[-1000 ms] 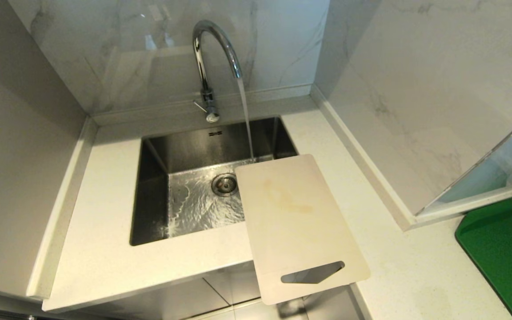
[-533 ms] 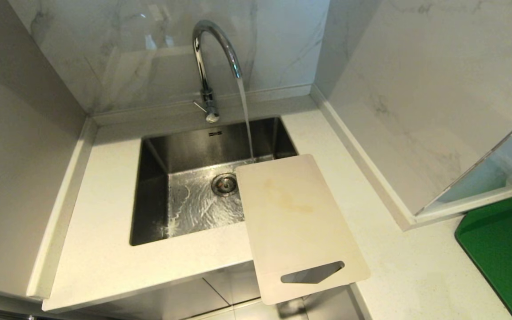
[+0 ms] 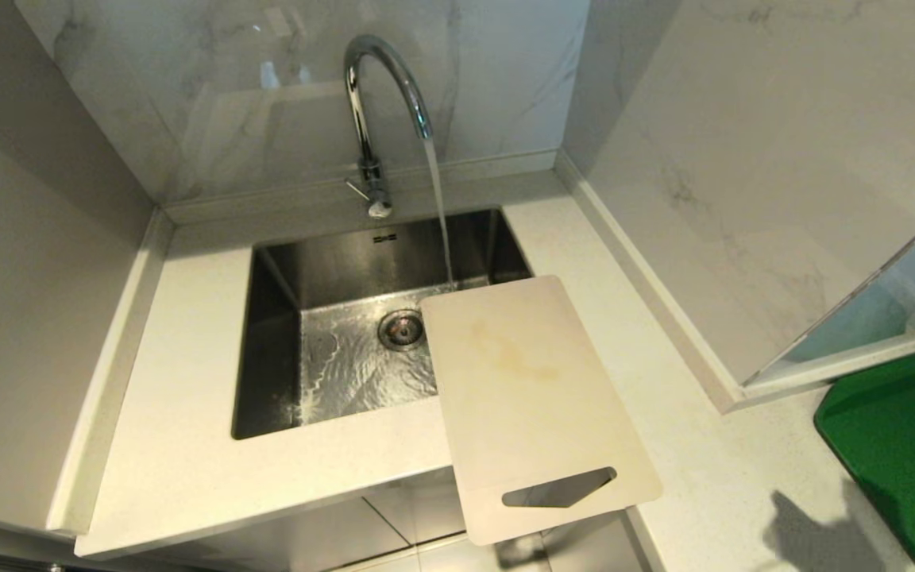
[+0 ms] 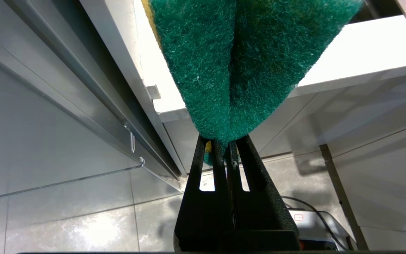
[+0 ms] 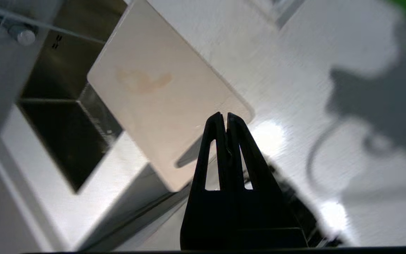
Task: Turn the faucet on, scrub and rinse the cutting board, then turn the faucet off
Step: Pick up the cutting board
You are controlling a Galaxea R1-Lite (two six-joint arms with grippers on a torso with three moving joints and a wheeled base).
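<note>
On the far left, our left end effector (image 4: pixel 228 141) is held in front of the cabinet front, above the tabletop's (image 4: pixel 358 53) height, outside the head view. Its fingers are pinched tight on a green sponge (image 4: pixel 245 63), which folds between them and spreads out past the tips; a strip of yellow shows on the sponge's edge.

Moving right, we see the white tabletop (image 3: pixel 179 445) with the steel sink (image 3: pixel 330 270) sunk into it. Behind the sink stands the faucet (image 3: pixel 378 87), its arched spout reaching over the basin and its thin lever sticking out to the left of its stem. A stream of water (image 3: pixel 438 206) falls from the spout and lands on the sink floor just behind the far edge of the board; rippling water covers the floor around the drain (image 3: pixel 402 329).

The board (image 3: pixel 533 397) lies flat, bridging the sink's right front corner: its far end hangs over the basin, its middle rests on the tabletop, and its near end with the handle slot (image 3: pixel 559 487) juts out past the tabletop's front edge. A faint yellowish stain (image 3: pixel 509 357) marks its upper half.

Our right end effector (image 5: pixel 223 114) hovers above the tabletop to the right of the board, fingers pressed together and holding nothing, tips pointing toward the board's handle end. Its shadow (image 3: pixel 811 528) falls on the tabletop. At the far right lies a green mat (image 3: pixel 894 453).
</note>
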